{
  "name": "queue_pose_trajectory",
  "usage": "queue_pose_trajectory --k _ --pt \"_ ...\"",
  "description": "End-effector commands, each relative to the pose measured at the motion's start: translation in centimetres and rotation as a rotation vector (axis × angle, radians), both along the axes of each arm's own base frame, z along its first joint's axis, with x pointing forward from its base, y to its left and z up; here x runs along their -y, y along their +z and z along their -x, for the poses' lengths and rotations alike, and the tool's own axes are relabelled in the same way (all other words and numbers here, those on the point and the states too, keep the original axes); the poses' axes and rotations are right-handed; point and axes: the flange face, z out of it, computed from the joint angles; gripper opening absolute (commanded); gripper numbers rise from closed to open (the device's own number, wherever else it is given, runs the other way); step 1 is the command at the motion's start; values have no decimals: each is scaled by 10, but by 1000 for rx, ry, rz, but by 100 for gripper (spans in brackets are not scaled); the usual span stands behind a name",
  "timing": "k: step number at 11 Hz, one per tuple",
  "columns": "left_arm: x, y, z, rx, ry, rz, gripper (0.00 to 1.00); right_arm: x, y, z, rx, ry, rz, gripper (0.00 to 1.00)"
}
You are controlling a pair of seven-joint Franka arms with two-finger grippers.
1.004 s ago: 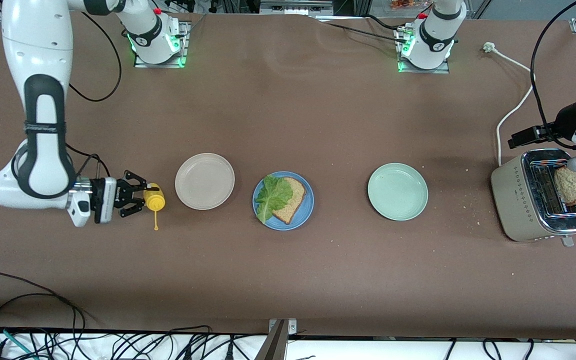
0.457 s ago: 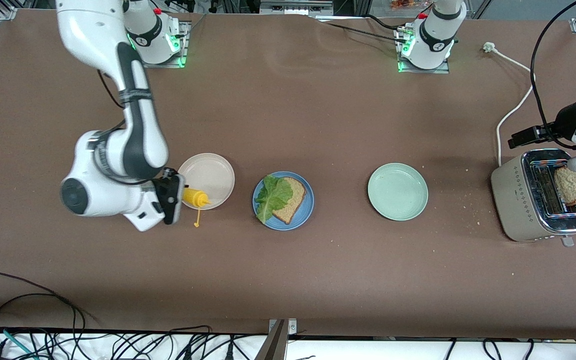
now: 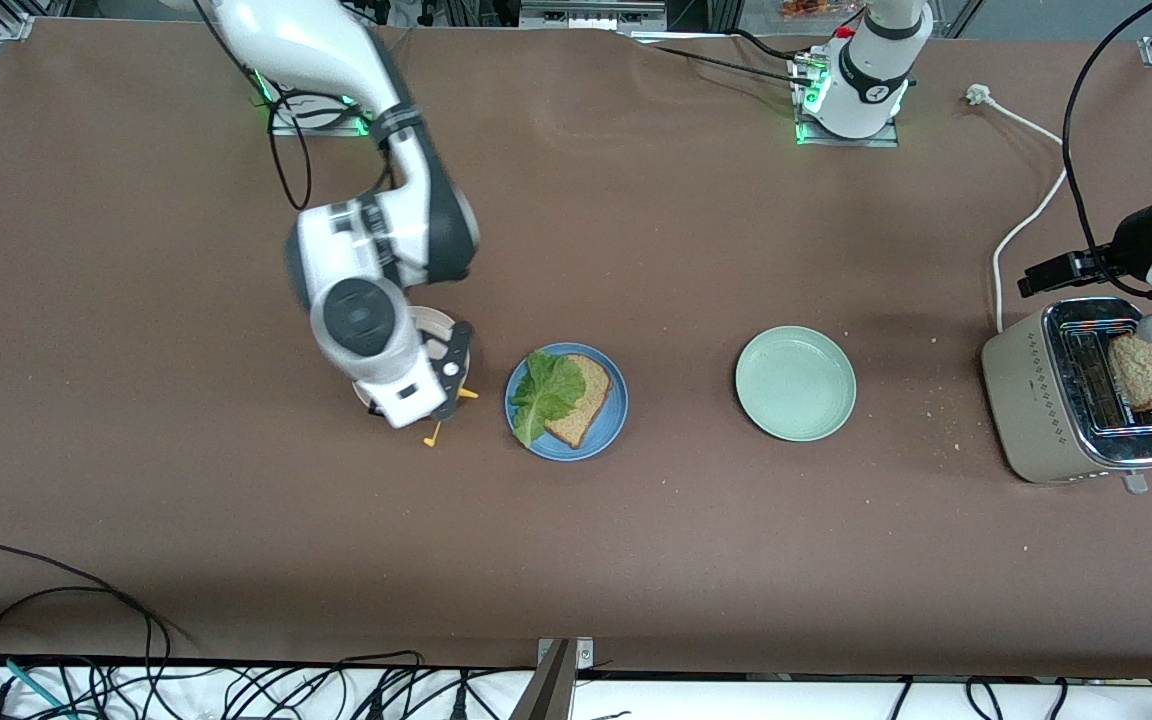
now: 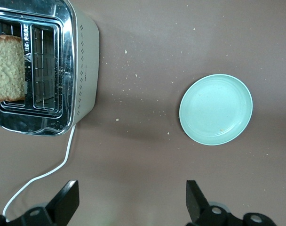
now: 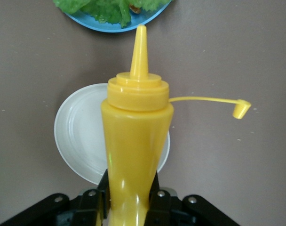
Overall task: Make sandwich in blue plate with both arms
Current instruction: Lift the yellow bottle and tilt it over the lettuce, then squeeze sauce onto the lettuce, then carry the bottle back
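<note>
Right claw (image 5: 130,207), clamped on the mustard bottle (image 5: 135,141), has swung toward the blue plate (image 3: 612,412); left claw (image 4: 131,202) gapes apart, waiting near the toaster (image 3: 1056,400).

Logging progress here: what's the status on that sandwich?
Right gripper shut on mustard bottle, over beige plate. Left gripper open, waiting above table by toaster. Blue plate: one bread slice, lettuce. Second slice in toaster.
</note>
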Motion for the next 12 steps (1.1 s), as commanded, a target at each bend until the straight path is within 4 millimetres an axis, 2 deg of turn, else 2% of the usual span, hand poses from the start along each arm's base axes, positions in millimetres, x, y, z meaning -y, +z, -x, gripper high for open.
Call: queue_pose_trajectory --k 1,3,5,9,10,12 --pt "-2 6 2 4 -22 -19 100 -95 0 45 209 110 282 30" --pt "-2 6 2 4 -22 -19 100 -151 -15 85 335 227 437 30" --pt "-1 5 2 3 -24 -19 100 -164 -24 98 373 234 479 30" --pt "-2 5 2 3 -22 -19 100 -159 -18 94 355 215 452 30" --pt "-1 5 2 3 -24 -19 100 -151 -14 89 331 186 420 28" --pt "-3 6 2 4 -21 -19 100 -116 7 65 217 138 289 27"
